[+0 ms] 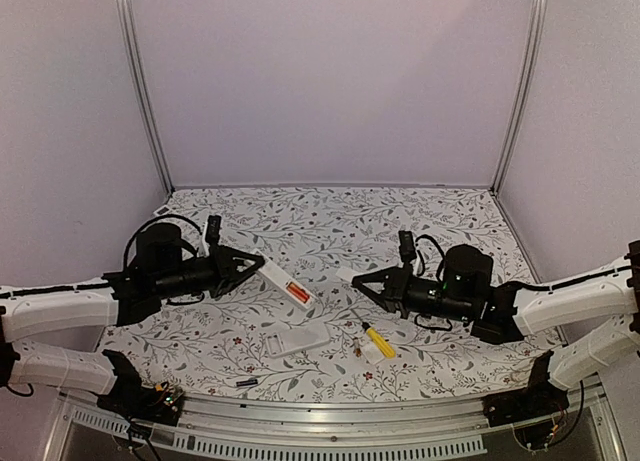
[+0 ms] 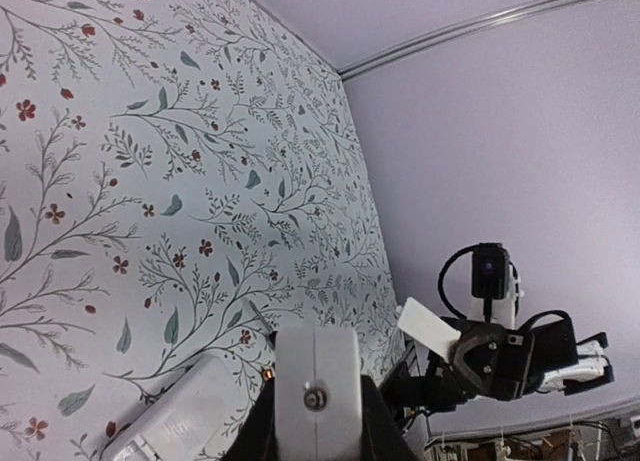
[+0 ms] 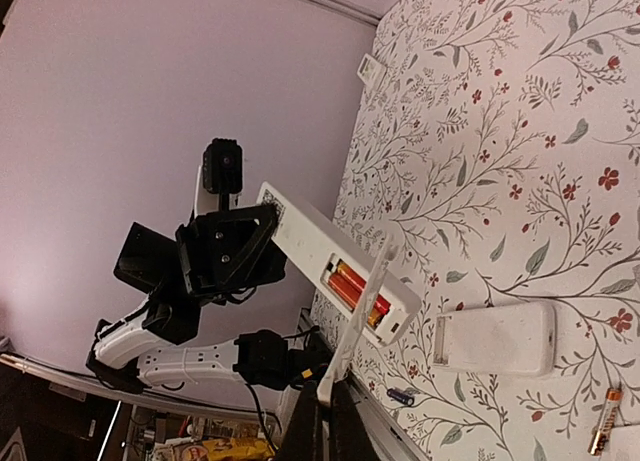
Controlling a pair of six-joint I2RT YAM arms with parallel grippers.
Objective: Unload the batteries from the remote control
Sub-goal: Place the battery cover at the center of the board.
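Cover plate (image 3: pixel 362 313) pinched in right tool (image 3: pixel 330 401); left tool (image 1: pixel 258 265) grips remote (image 1: pixel 283 281), 2 red batteries (image 3: pixel 352 286) inside.

Remote (image 1: pixel 285 283), cover (image 2: pixel 428 326) matt white plastic; batteries (image 3: pixel 352 284) glossy; tablecloth (image 1: pixel 330 221) matt.

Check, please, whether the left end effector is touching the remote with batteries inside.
Touching. The right wrist view shows the left end effector clamped on one end of the remote.

walls (image 1: pixel 330 81): plain lilac | tabletop (image 1: pixel 320 221): floral print | corner posts (image 1: pixel 145 91): metal
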